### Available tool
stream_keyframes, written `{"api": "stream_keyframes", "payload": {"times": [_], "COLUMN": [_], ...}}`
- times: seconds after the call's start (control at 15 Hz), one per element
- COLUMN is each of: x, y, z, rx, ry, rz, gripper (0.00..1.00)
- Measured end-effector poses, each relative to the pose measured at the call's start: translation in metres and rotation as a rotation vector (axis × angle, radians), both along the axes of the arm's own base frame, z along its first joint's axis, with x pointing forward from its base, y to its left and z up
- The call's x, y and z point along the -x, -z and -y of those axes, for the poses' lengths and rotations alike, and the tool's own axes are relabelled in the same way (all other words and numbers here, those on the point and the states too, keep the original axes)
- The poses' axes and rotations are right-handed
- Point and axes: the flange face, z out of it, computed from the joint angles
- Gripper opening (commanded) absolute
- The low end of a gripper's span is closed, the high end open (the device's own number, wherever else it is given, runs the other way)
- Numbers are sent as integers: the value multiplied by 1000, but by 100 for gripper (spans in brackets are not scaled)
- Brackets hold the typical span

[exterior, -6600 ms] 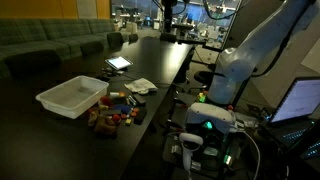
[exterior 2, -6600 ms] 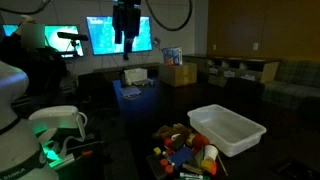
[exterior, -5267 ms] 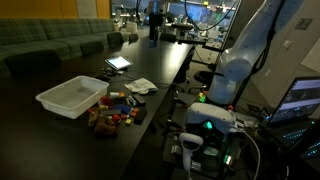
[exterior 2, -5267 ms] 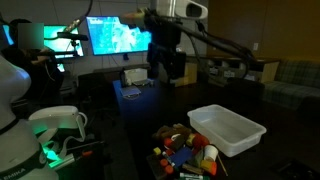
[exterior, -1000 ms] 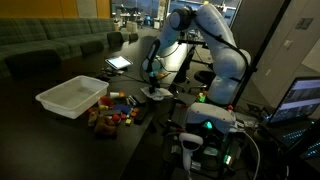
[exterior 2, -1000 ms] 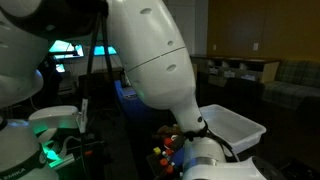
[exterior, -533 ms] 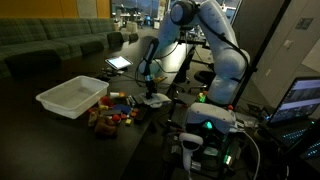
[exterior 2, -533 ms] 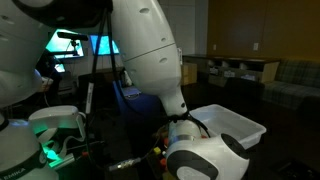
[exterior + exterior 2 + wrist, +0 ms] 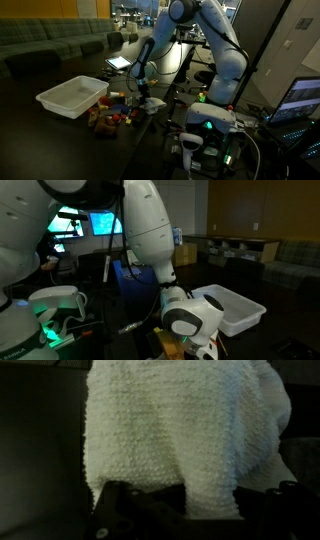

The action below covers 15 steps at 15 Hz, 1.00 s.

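White looped cloth (image 9: 185, 430) filled the wrist view, and only the edge nearest the fingers was seen to be caught. A slip out of so thin a pinch was judged the nearest risk, brought on by any quick swing of the arm. In an exterior view the cloth (image 9: 152, 102) was seen low over the tabletop (image 9: 60, 145), just right of a pile of small toys (image 9: 112, 112). A trailing corner was judged likely to drag across that pile and scatter pieces. Further left a white bin (image 9: 72, 96) could be snagged, and a tablet (image 9: 118, 62) lay at the far end. The end effector (image 9: 139, 84) was pressed together on the cloth; whether the hanging end touched the tabletop could not be told.
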Motion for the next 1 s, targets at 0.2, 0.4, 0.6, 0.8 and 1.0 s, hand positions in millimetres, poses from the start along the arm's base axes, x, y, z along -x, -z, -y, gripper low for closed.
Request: {"api": "stream_keyframes", "payload": {"times": [0.2,0.4,0.6,0.8,1.0], "x": [1,-2,-7,-15,-22], "y": [2,2,1,-4,-12], "z": [-28,-56,-85,-119,-160], "rx": [-24,-41,-61,-85,-118], "ry": [-19,-21,-10,-10,-34], "rz": [-10,-15,-13,11,42], "gripper": [12,12,12,12,12]}}
